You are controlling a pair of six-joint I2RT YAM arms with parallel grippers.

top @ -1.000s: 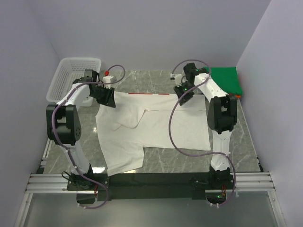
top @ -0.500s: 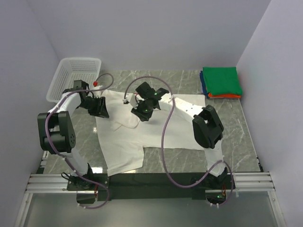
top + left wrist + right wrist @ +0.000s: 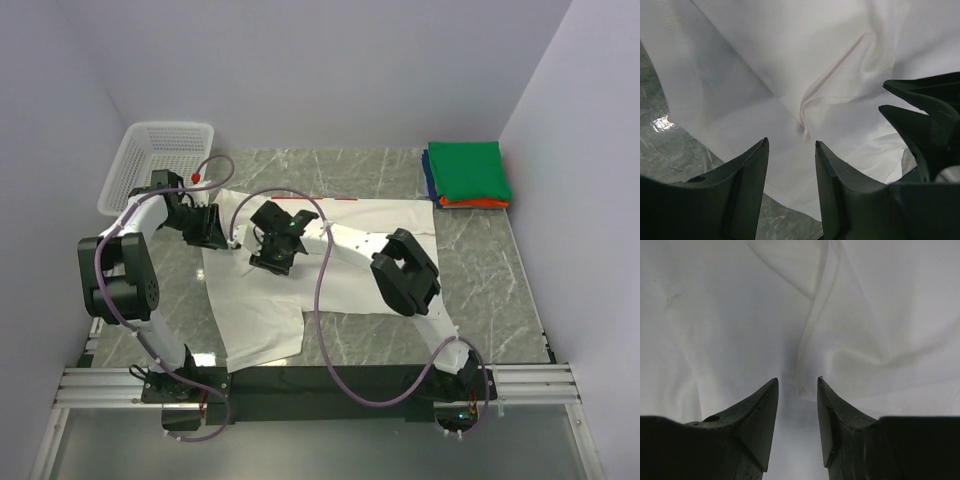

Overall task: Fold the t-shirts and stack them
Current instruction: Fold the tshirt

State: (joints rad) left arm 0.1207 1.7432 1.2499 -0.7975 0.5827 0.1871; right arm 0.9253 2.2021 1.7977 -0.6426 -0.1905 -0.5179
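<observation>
The white t-shirt (image 3: pixel 330 265) lies spread on the marble table, with a thin red strip showing at its far edge. My left gripper (image 3: pixel 215 230) is open, low over the shirt's left part near its edge; the left wrist view shows its jaws (image 3: pixel 790 142) apart over creased white cloth (image 3: pixel 790 65). My right gripper (image 3: pixel 270 252) is open just right of it, over a fold line in the cloth (image 3: pixel 810 325), jaws (image 3: pixel 796 380) apart and empty. The folded green tee (image 3: pixel 466 170) tops a stack, with blue and orange edges under it, at the back right.
A white mesh basket (image 3: pixel 160 165) stands at the back left, close behind my left arm. The right arm stretches across the shirt from the right base, its cable looping over the cloth. Bare marble (image 3: pixel 670 150) shows beside the shirt's edge.
My right gripper has swung from the back right corner leftward across the shirt to beside my left gripper. My left gripper has shifted slightly toward the shirt's left side.
</observation>
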